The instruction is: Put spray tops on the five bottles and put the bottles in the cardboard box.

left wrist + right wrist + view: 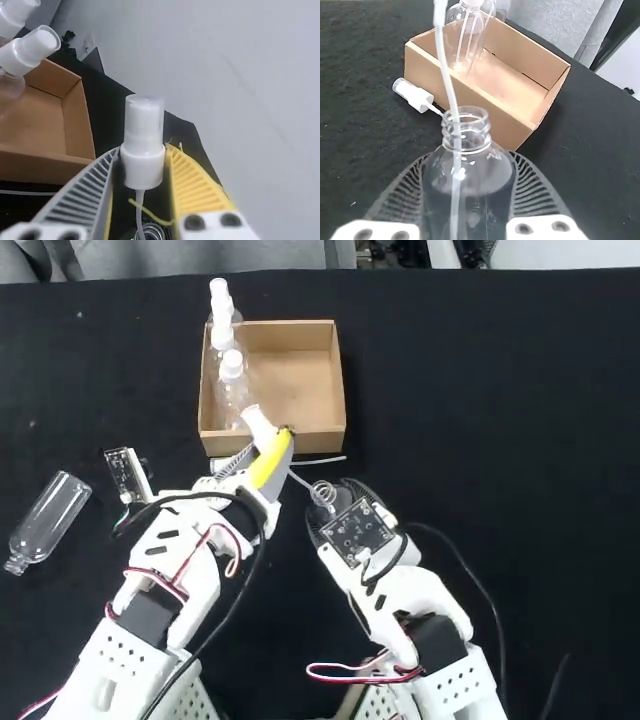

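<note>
My left gripper (262,448) is shut on a white spray top (254,420) held just in front of the cardboard box (340,380). In the left wrist view the spray top (144,145) sits upright between the grey and yellow fingers, its thin tube hanging down. My right gripper (325,504) is shut on a clear, uncapped bottle (467,165). The tube (445,75) runs down into that bottle's open neck. Capped bottles (232,380) stand along the left side of the box.
An uncapped clear bottle (48,520) lies on the black table at the left. A loose spray top (412,94) lies in front of the box's near wall (485,107). A small circuit board is left of my left arm.
</note>
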